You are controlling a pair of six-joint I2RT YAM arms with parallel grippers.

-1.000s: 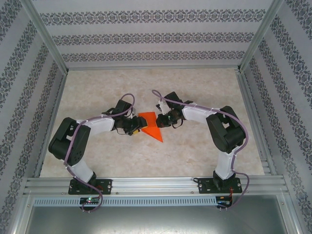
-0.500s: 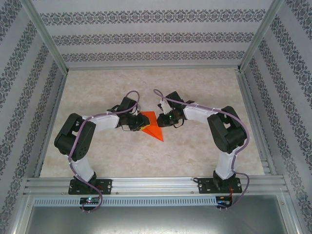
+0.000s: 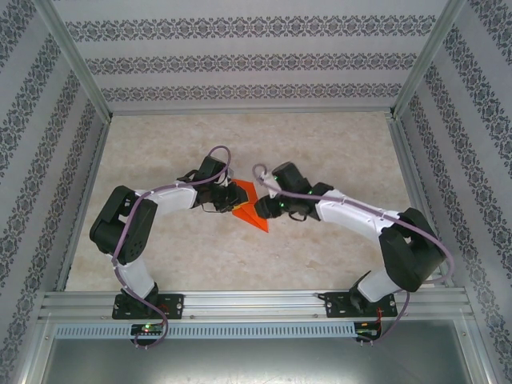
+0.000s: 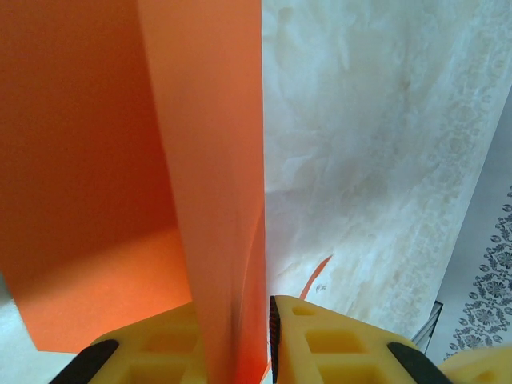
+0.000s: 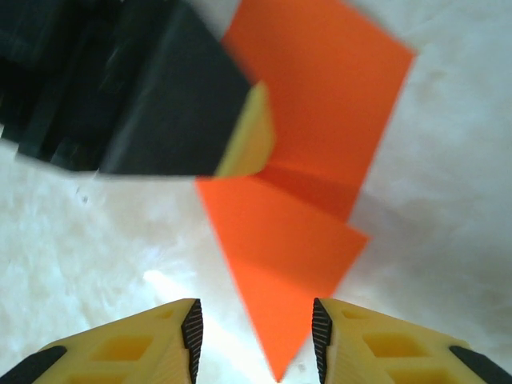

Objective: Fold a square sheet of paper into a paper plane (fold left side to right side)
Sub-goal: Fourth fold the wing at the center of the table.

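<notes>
Mid-surface and viewed from above: folded orange paper (image 3: 250,210), pointed toward the near rail (image 3: 256,302), flat on the pale marbled surface (image 3: 344,144) apart from one lifted flap. Hard to tell there where hands end and sheet begins, with both wrists crowded over it.

Pinching that flap, the left hand (image 4: 232,320), pressed together on the paper's left side. Flap upright between the yellow fingers (image 4: 336,348); one pad hidden behind the orange, the other tight against the flap's edge. Rest of the sheet cut off by the top and left borders of the left wrist view, so outline unreadable there.

Just beside the paper's right side, the right hand (image 5: 254,320), spread apart and low over the surface. Paper's near tip lying in the gap between its fingers (image 5: 144,348), touching neither pad. Beyond the tip, a triangular layer folded over a broader orange panel, far edge clipped by the frame and left portion covered by the other hand's blurred black body and one yellow fingertip. Creases beneath that hand out of sight.

Open room on every side: bare surface toward the far patterned wall (image 3: 240,60) and both side rails, all edges well apart from the paper.
</notes>
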